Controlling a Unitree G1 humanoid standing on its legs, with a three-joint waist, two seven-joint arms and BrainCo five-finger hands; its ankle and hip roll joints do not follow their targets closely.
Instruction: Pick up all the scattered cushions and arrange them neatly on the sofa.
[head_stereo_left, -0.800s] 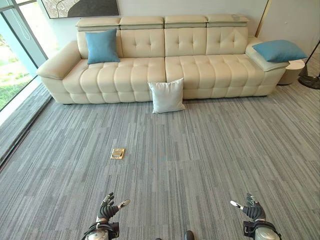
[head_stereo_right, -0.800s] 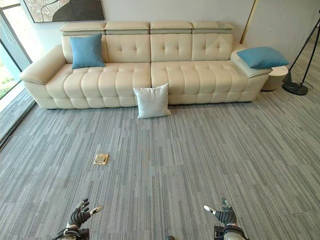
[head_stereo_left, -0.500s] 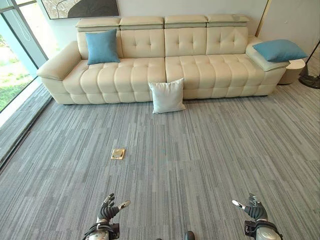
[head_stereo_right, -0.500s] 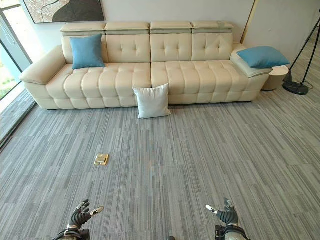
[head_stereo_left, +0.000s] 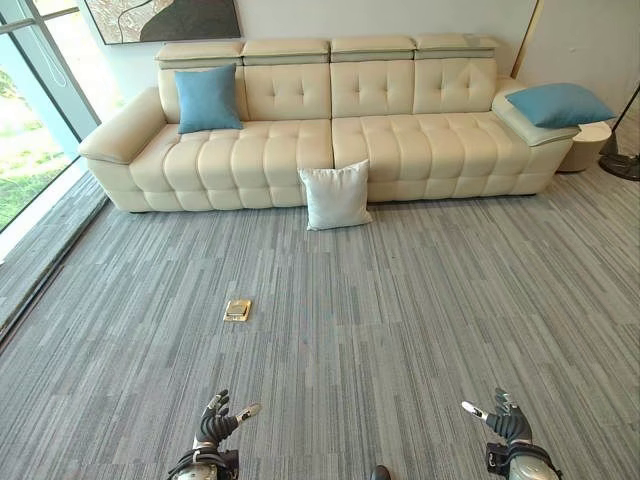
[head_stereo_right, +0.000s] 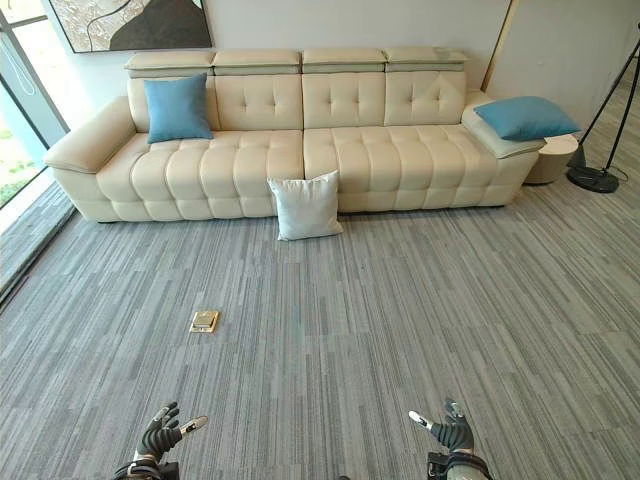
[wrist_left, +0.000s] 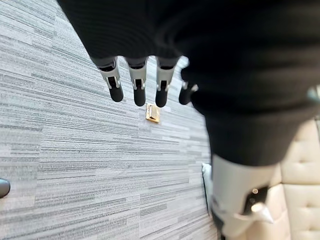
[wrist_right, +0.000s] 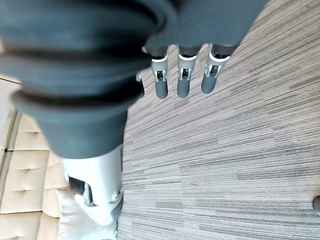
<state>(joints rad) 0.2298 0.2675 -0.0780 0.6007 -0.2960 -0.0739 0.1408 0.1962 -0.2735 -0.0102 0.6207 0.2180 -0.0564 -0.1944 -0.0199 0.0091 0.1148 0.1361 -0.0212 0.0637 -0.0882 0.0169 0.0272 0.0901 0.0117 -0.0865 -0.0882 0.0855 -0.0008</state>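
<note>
A long cream sofa (head_stereo_left: 330, 150) stands against the far wall. One blue cushion (head_stereo_left: 207, 98) leans upright on its left seat. Another blue cushion (head_stereo_left: 559, 103) lies on the right armrest. A white cushion (head_stereo_left: 337, 195) rests on the carpet, leaning against the sofa's front near the middle. My left hand (head_stereo_left: 217, 421) and right hand (head_stereo_left: 505, 421) hover low at the near edge, far from the cushions. Both are open and empty, with the fingers (wrist_left: 136, 82) relaxed in the left wrist view and the fingers (wrist_right: 182, 72) straight in the right wrist view.
A small brass floor socket (head_stereo_left: 237, 310) sits in the grey carpet left of centre. Tall windows (head_stereo_left: 30, 110) run along the left side. A floor lamp base (head_stereo_left: 622, 160) and a round side table (head_stereo_left: 585, 140) stand right of the sofa.
The whole view has shifted slightly, so the camera has moved; the sofa and cushions sit a little lower in the picture. Both hands stay open and low.
</note>
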